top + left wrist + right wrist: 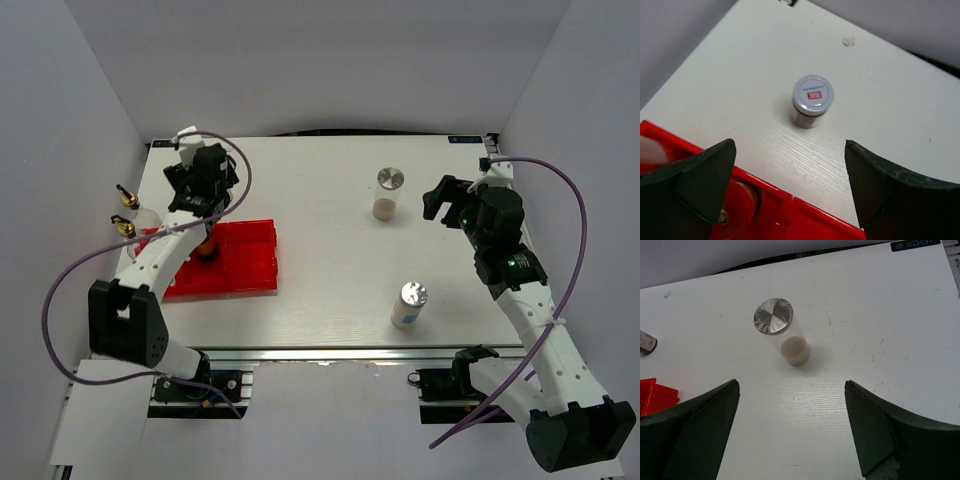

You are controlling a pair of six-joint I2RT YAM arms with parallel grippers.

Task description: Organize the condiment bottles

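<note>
My left gripper (192,200) (790,143) is open and empty, above the back edge of the red tray (250,265) (810,220). A red-capped jar (207,245) (737,200) stands in the tray below its left finger. A small grey-lidded jar with a red label (812,97) (645,342) stands on the table beyond the tray. Two glass bottles with gold spouts (125,195) (125,228) stand at the table's left edge. My right gripper (437,198) (791,383) is open and empty, right of a silver-lidded shaker (388,192) (790,342). A second shaker (410,303) stands near the front.
Grey walls enclose the table (320,250) on the left, back and right. Purple cables loop from both arms. A black sticker (915,244) marks the back edge. The tray also shows at the left edge of the right wrist view (655,392).
</note>
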